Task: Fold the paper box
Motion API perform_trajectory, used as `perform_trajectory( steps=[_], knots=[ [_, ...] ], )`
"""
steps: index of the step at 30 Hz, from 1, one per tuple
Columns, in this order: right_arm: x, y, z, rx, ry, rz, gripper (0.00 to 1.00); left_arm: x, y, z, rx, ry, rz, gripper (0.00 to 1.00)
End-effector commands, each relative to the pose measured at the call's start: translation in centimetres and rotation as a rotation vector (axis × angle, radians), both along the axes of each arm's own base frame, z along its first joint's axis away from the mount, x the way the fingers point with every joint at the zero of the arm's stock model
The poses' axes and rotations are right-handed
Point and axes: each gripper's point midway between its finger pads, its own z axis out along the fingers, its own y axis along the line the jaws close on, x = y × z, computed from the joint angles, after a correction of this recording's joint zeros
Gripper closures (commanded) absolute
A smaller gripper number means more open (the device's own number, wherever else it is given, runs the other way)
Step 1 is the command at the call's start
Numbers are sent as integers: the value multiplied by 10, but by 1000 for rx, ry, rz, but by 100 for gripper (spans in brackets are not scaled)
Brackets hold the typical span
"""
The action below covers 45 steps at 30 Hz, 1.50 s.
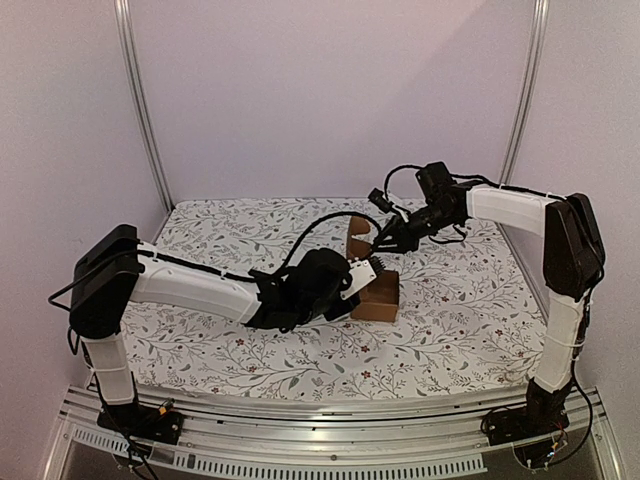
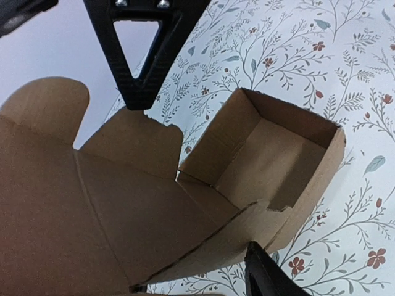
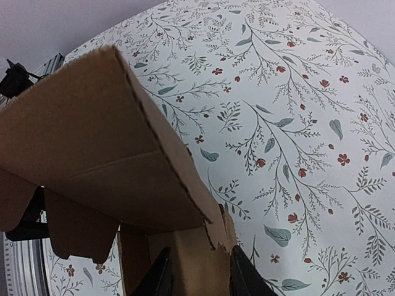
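One half-folded box sits mid-frame on floral worktop, flap raised; left claw straddles it, fingers apart, grip unclear; right claw part open around flap's edge, low in its view.

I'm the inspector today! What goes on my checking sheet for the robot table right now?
Surface: flowery cloth lying flat over the table.
Job's things: paper box, brown, partly folded, top open, flaps sticking up.
Clutter: nothing seen.
Grippers: left gripper wide apart with cardboard between its fingers; right gripper has a finger on either side of a box edge; grip unclear for both.
Cables: black cable loops above the left arm; more black cables by the right arm's wrist.
Surroundings: pale walls, metal posts, metal rail in front.
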Motion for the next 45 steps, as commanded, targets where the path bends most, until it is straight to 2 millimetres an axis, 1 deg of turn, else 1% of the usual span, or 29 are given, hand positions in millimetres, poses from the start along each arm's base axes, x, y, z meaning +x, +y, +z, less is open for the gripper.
perform_trajectory(
  steps=[1, 4, 7, 11, 14, 17, 20, 23, 24, 26, 30, 34, 41, 45],
  knots=[
    [4, 0, 10, -12, -57, -13, 69, 3, -4, 12, -29, -17, 2, 46],
    [6, 0, 8, -16, -54, -21, 69, 4, -5, 12, -33, -16, 2, 46],
    [5, 1, 8, -12, -55, -17, 66, 4, -6, 11, -32, -14, -1, 46],
    [4, 6, 12, 13, -52, 3, 66, 5, -7, 12, -34, -17, -1, 46],
    [3, 10, 7, 9, -43, 13, 67, 6, -7, 13, -32, -19, -1, 46],
    [2, 13, 2, 6, -25, 19, 71, 7, -8, 15, -36, -23, 3, 46],
    [1, 13, -2, 3, -15, 21, 78, 8, -10, 15, -36, -25, 4, 46],
    [-1, 11, -5, -4, -13, 23, 90, 9, -13, 15, -36, -25, 5, 46],
    [-2, 10, -5, -6, -16, 25, 93, 10, -14, 14, -35, -25, 5, 46],
    [-3, 9, -7, -11, -17, 26, 94, 11, -17, 14, -38, -25, 4, 46],
    [-4, 3, -8, -17, -18, 21, 95, 13, -22, 10, -28, -21, 0, 46],
    [-1, -7, -12, -16, -4, 3, 95, 13, -26, 5, -11, -21, -4, 47],
    [-3, -20, -21, -15, 20, -5, 95, 10, -31, -3, 8, -24, 1, 47],
    [-1, -25, -27, -15, 28, -12, 95, 6, -38, -4, 6, -29, -3, 47]
  ],
)
